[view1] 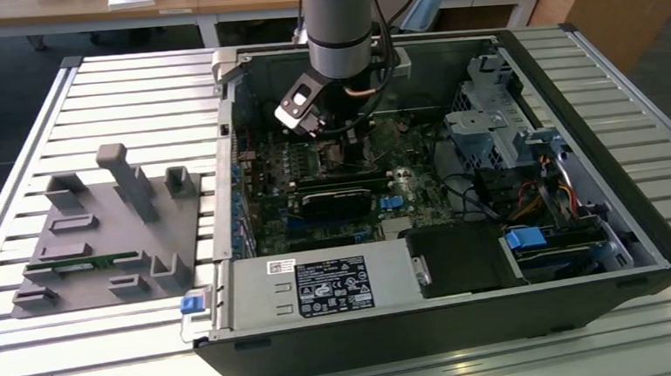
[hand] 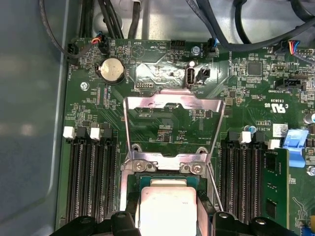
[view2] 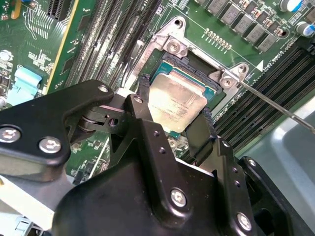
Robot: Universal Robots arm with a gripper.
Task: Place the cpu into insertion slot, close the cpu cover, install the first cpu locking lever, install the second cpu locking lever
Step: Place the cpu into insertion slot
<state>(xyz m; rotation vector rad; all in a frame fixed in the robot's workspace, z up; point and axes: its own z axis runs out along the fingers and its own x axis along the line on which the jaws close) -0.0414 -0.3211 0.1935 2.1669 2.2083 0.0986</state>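
My gripper (view2: 174, 110) reaches down into the open computer case (view1: 615, 180), and its black fingers (view2: 141, 96) press on two opposite edges of the cpu (view2: 177, 98). The cpu's dull silver face sits right over the insertion slot (view2: 189, 63), inside its black rim; I cannot tell whether it is fully seated. In the first wrist view the cpu (hand: 167, 204) lies between the fingers, with the cpu cover (hand: 172, 101) swung open beyond the slot (hand: 132, 184). A thin wire locking lever (hand: 215, 189) stands raised beside the slot and also crosses the second wrist view (view2: 275, 105).
Long black memory slots (hand: 93, 182) flank the socket on both sides (hand: 241, 182). A coin battery (hand: 112, 69) and cables (hand: 236, 29) lie past the cover. Outside the case, a grey parts fixture (view1: 105, 228) sits at the exterior view's left. A power supply (view1: 318, 285) fills the case's near side.
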